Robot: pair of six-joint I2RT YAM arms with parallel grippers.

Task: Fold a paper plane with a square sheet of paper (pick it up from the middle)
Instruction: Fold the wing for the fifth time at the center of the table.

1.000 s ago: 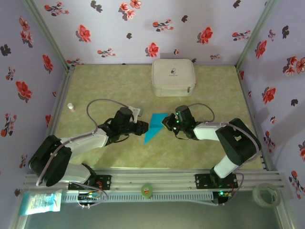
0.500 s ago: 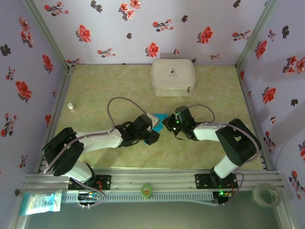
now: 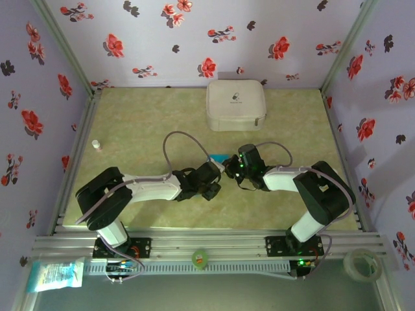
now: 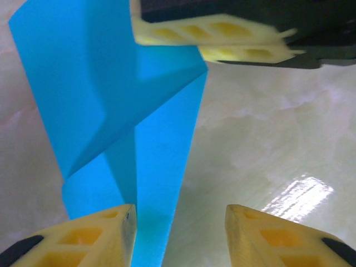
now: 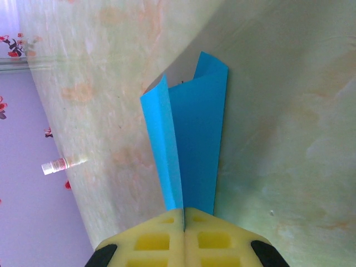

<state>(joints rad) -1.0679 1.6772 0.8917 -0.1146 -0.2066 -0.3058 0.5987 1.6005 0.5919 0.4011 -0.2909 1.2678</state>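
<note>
We see the left arm lying low across the table [image 3: 130,123], reaching from its base at the near left towards the middle, cable looped above its forearm. The left hand [image 3: 213,185] ends just beside the right hand [image 3: 226,167], almost tip to tip. The right arm bends sharply at the elbow on the near right and runs back leftwards, low over the table.

From above, the sheet of paper [image 3: 219,157] is mostly hidden beneath the two hands. Only a small turquoise strip shows, at the far side of them near the table's middle, well apart from the white case [image 3: 235,104] at the back.

In the left wrist view, the left hand's fingers [image 4: 100,233] stand apart, holding nothing. The paper passes beside the left one and partly into the gap. We cannot tell whether that finger touches the paper. The sheet is creased, with layers overlapping in an angled fold, and its near end is cut off by the frame. At the top, the right hand's fingers [image 4: 217,33] are pressed together at the paper's far edge.

The right wrist view confirms this: the right hand's fingers [image 5: 153,242] are closed flat on the sheet's near end, and one long edge of the paper stands up from the table. A small vial [image 5: 62,164] lies far off by the wall.
</note>
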